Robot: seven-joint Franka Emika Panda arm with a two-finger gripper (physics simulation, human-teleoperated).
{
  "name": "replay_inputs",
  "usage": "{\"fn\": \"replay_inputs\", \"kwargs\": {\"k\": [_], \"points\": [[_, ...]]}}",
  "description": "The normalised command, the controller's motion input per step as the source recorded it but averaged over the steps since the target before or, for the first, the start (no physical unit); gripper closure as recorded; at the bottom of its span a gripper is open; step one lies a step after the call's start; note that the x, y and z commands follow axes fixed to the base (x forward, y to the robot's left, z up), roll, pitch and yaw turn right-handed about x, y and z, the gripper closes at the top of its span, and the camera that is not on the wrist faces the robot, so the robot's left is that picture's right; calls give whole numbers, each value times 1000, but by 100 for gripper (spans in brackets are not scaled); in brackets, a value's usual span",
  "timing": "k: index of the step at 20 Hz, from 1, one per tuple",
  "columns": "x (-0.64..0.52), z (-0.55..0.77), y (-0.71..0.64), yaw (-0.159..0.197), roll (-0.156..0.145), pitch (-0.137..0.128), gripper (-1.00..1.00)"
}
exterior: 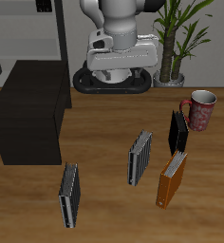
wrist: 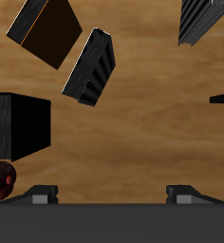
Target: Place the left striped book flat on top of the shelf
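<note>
While my gripper (wrist: 114, 195) hangs empty, fingers spread wide, the thin grey-and-white striped hardcover book (exterior: 140, 157) stands on edge, apart from the low black boxy shelf (exterior: 28, 114), frontward of me, long axis roughly parallel to the shelf's side.

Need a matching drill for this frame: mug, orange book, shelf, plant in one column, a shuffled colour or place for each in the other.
1 mug
2 orange book
3 shelf
4 plant

A plain black, flat top
B farthest back, beside the robot's base
C nearest the table's front edge of the four
D pink-red, next to the black book

Pairs: 1-D, 2-C, 3-A, 4-B
</note>
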Motion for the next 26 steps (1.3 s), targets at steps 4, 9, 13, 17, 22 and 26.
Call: {"fn": "replay_inputs", "kwargs": {"k": [4,9,13,17,22,26], "points": [[57,25,44,11,0,-4,-100],[193,77,39,-10,-23,-14,-100],[330,87,-19,-12,-30,-34,-100],[333,-84,32,-18,-42,-14,-100],[313,-174,125,-42,5,5,-100],[264,-81,72,-34,-16,-34,-100]]}}
